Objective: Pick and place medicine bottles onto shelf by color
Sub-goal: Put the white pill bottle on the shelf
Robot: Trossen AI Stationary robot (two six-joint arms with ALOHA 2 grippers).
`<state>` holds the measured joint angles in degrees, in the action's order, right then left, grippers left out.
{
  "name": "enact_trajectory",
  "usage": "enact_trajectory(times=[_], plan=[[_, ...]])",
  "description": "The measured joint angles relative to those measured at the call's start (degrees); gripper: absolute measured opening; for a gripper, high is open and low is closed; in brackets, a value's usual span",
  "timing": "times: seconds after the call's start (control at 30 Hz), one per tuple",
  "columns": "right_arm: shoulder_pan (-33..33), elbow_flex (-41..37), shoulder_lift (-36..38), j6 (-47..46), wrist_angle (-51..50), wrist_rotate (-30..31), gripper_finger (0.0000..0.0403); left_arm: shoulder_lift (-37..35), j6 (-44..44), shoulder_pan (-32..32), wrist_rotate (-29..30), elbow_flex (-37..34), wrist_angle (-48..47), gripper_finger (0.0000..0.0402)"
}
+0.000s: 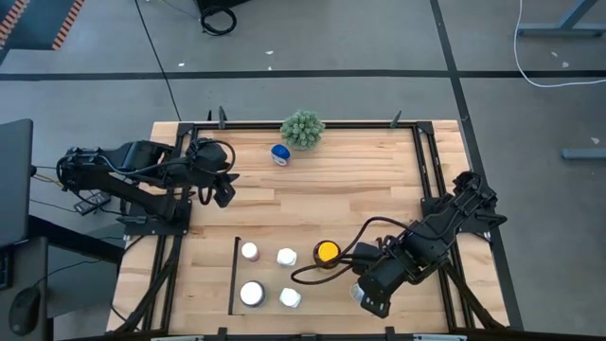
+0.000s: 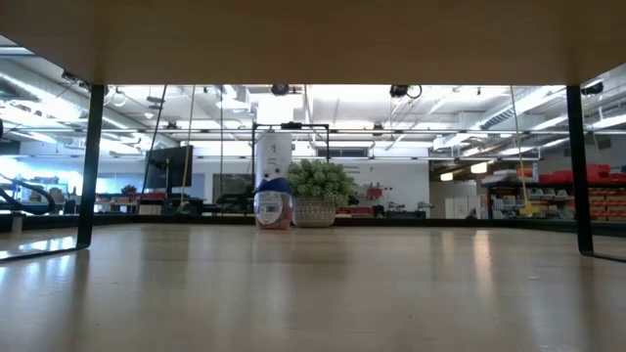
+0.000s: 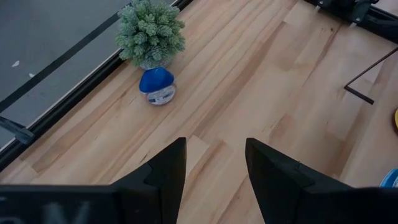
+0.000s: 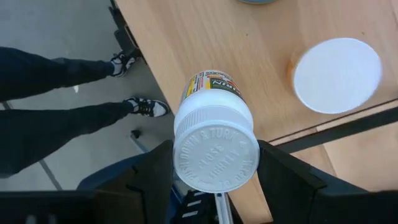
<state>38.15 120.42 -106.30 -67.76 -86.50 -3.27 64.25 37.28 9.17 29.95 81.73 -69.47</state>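
Observation:
My right gripper (image 1: 367,296) is near the table's near edge, right of the bottles, and is open around a white-capped medicine bottle (image 4: 214,149). My left gripper (image 1: 222,185) is open and empty above the left part of the table. A blue bottle (image 1: 280,153) stands ahead of it, next to the green plant ball (image 1: 302,130). Several white-capped bottles (image 1: 252,294) and an amber bottle with a yellow cap (image 1: 327,252) stand on the wood of the shelf bay, right of a thin black strip (image 1: 234,275). My right gripper has the bottle between its two open fingers (image 4: 155,174), which lie on opposite sides of the white cap (image 4: 214,158). The cap faces the wrist camera, and the labelled body (image 4: 211,84) points away from it, down toward the wood.
A person's legs and shoes (image 4: 140,106) stand on the floor just beyond the table's near edge. Another white-capped bottle (image 4: 337,74) stands close to the one between my right gripper's fingers, by a black strip (image 4: 336,127). Black frame rails (image 1: 431,161) run along the table's sides.

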Motion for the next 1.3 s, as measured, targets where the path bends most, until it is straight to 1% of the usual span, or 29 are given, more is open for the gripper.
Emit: enact_trajectory(times=[0.17,0.33,0.43,0.6,0.7,0.87,1.07,1.3], plan=[[0.00,0.00,0.00,-1.08,0.72,-0.20,0.0214,-0.01,0.00,0.00,0.00,0.00,-0.02,0.0172],[-0.82,0.00,0.00,-1.15,5.91,-0.85,0.0214,-0.02,0.02,0.00,0.00,0.00,-0.02,0.0172],[-1.10,0.00,0.00,0.67,7.59,-0.83,0.0214,-0.02,0.02,0.00,0.00,0.00,-0.02,0.0172],[-0.90,0.00,0.00,8.37,7.24,0.23,0.0214,-0.02,-0.30,0.00,0.00,0.00,-0.04,0.0172],[-0.85,0.00,0.00,10.77,4.59,0.55,0.0214,-0.02,-0.39,0.00,0.00,0.00,-0.04,0.0172],[-0.85,0.00,0.00,10.88,0.35,0.68,0.0214,-0.02,-0.45,0.00,0.00,0.00,-0.07,0.0172],[-0.87,0.00,0.00,10.67,1.29,0.63,0.0215,-0.02,-0.46,0.00,0.00,0.00,-0.07,0.0172],[-0.85,0.00,0.00,8.24,1.61,-0.13,0.0236,-0.07,-0.46,0.00,0.00,0.00,-0.06,0.0172]])
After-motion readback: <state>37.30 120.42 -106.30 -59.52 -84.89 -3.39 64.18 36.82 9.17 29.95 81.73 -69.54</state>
